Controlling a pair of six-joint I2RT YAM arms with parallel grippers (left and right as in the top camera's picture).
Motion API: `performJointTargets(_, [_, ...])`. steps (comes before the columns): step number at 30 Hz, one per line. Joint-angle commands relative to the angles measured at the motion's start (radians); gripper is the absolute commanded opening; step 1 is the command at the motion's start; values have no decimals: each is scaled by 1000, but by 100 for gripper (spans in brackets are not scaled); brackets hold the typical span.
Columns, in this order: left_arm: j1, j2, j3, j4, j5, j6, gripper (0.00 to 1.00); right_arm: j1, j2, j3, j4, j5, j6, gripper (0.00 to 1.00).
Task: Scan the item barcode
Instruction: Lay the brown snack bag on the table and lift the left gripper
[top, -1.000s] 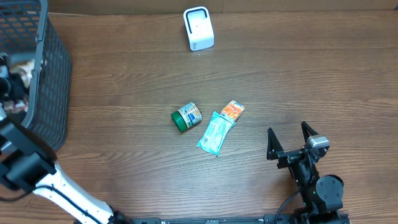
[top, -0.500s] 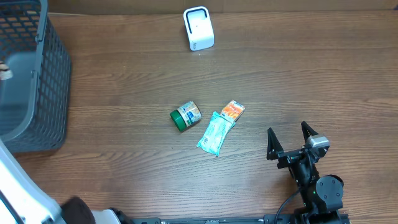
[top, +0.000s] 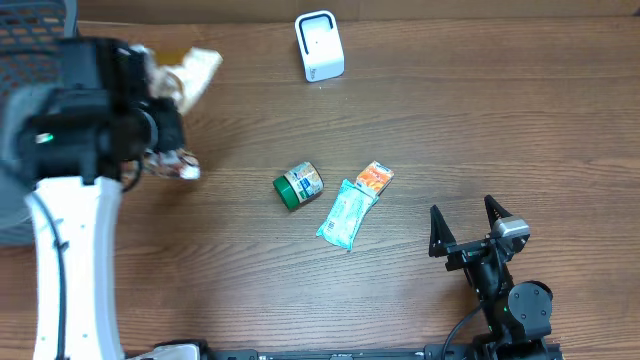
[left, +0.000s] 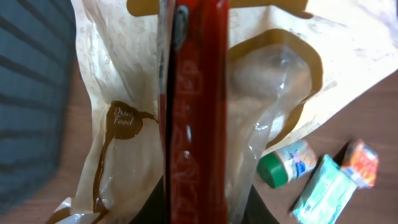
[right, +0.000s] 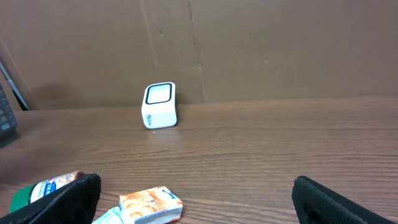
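The item is a tan snack bag (left: 118, 93) with a clear window and a red strip (left: 199, 112); it fills the left wrist view. My left gripper (left: 205, 208) is shut on it, dark fingers on either side of the strip. From overhead the bag (top: 195, 68) sticks out from under the left arm (top: 100, 120), above the table's back left. The white scanner (top: 319, 45) stands at the back centre, to the bag's right and apart from it. My right gripper (top: 468, 225) rests open at the front right, nothing between its fingers (right: 342, 202). Its view also shows the scanner (right: 160, 105).
A green-lidded jar (top: 299, 187), a teal packet (top: 345, 213) and a small orange box (top: 374, 177) lie mid-table. A dark mesh basket (top: 30, 20) stands at the far left edge, behind the left arm. A brown cardboard wall (right: 280, 50) runs behind the scanner.
The left arm has come up out of the basket and swung right over the table with the bag in its grip. The right arm has not moved.
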Motion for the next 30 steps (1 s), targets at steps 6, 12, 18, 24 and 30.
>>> performJointTargets(6, [-149, -8, -377, 239, -27, -124, 11, 3, -7, -11, 2, -2, -1, 100])
performJointTargets(12, [-172, -8, -560, 386, -27, -174, 10, 3, -7, -11, 2, -2, -1, 100])
performJointTargets(18, [-200, -7, -704, 507, -78, -208, 11, 3, -7, -11, 2, -2, -1, 100])
performJointTargets(24, [-208, -5, -824, 631, -101, -212, 15, 3, -7, -11, 2, -2, -1, 100])
performJointTargets(30, [-208, 5, -883, 716, -100, -211, 70, 3, -7, -11, 2, -2, -1, 100])
